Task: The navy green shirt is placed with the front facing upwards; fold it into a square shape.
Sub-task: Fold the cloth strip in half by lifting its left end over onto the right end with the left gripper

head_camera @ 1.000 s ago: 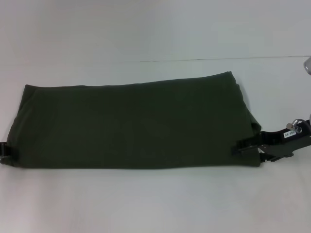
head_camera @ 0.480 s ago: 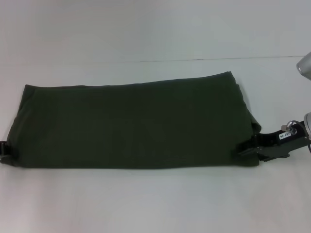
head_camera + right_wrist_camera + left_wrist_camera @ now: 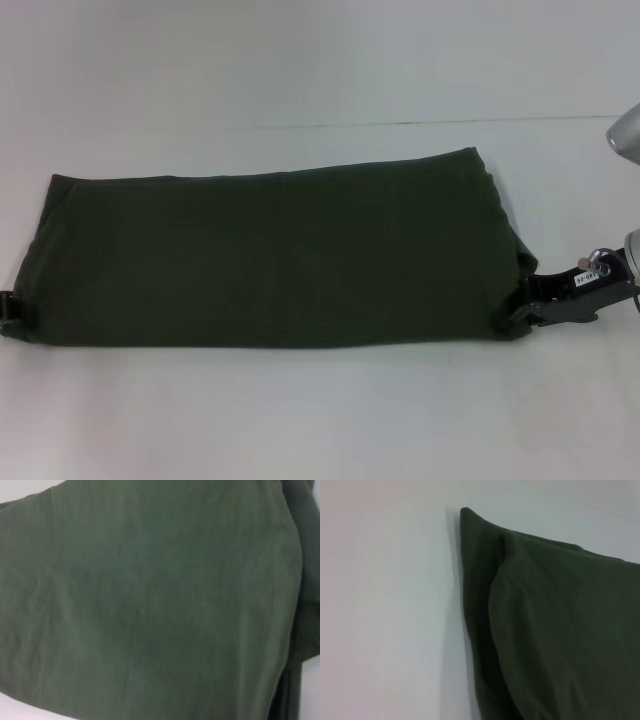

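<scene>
The navy green shirt [image 3: 270, 250] lies flat on the white table as a long folded band running left to right, with plain cloth facing up. No lettering or collar shows. My left gripper [image 3: 8, 310] peeks in at the shirt's near left corner, mostly cut off by the picture edge. At the near right corner my right gripper [image 3: 518, 316] touches the cloth's edge. The left wrist view has a folded corner of the shirt [image 3: 555, 630] lying on the table. Almost all of the right wrist view is the shirt's cloth [image 3: 150, 605].
The white table [image 3: 320, 60] stretches bare behind and in front of the shirt. A thin seam line [image 3: 450, 123] crosses it at the back. A grey part of my right arm [image 3: 627, 130] shows at the right edge.
My right gripper has partly closed at the shirt's near right corner. The shirt and left gripper have hardly moved.
</scene>
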